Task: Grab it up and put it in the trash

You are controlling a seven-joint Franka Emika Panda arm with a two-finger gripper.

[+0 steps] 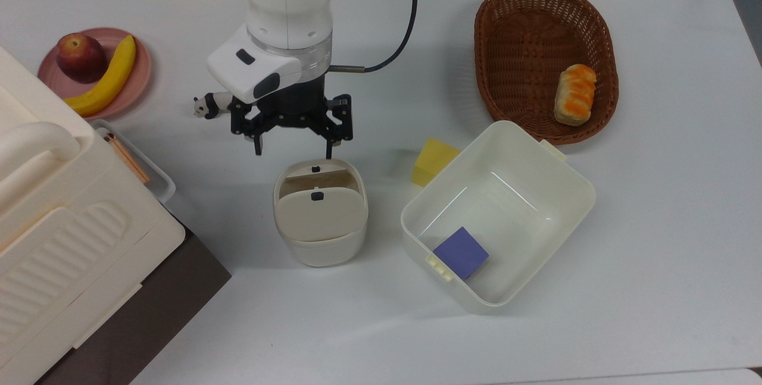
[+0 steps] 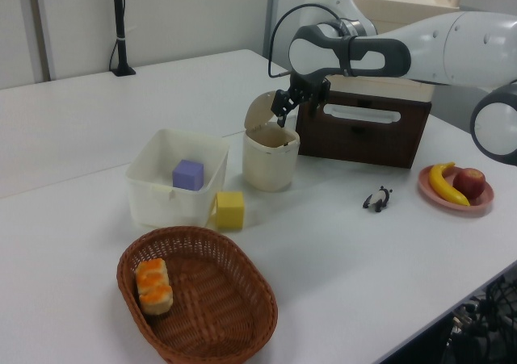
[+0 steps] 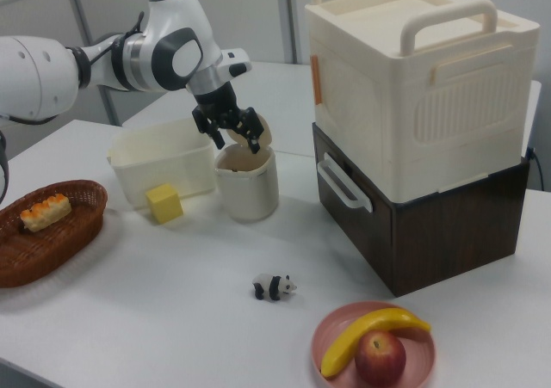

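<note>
Paper ball: judged to lie inside the trash bin (image 1: 321, 251), since nothing sat between the fingers and nothing lay on the bench (image 1: 381, 337) around it. The bin wall and swing flap (image 1: 318, 215) hid the inside.

Tool (image 1: 292, 153) hung spread wide and empty, just above the bin's far rim. In the top view the open slot (image 1: 318, 180) lay at 6 o'clock from the tool, very near. The tool's span ran 9-to-3 across the slot.

In the left view the flap stood tipped up beside the fingers.

Slot interior read only as a tan shadow, contents hard to make out. Toy panda (image 1: 208, 104), at 10 o'clock from the tool, was half covered by the wrist.
</note>
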